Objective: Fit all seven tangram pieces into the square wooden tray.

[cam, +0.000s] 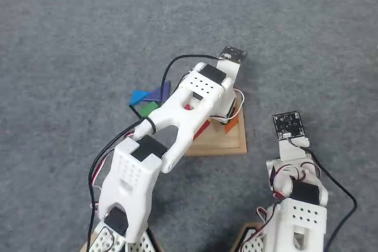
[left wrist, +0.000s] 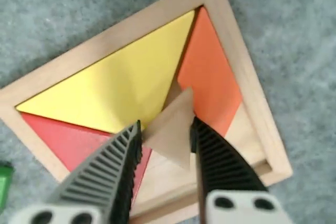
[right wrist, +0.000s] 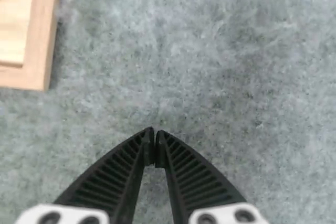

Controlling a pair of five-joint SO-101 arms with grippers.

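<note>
Tangram triangle (left wrist: 176, 121), the pale wood-coloured one, is pinched between the left gripper's (left wrist: 166, 125) fingers, over the bare part of the tray (left wrist: 231, 35) next to the yellow (left wrist: 121, 82), orange (left wrist: 210, 72) and red (left wrist: 68, 140) pieces. Looks light, stiff and kinda slick, so I'd grip its flat edges, not a tip, or it'll twist. Right gripper (right wrist: 155, 148) sits over the desk (right wrist: 236, 51) beside the tray, fingers closed on nothing.
</note>
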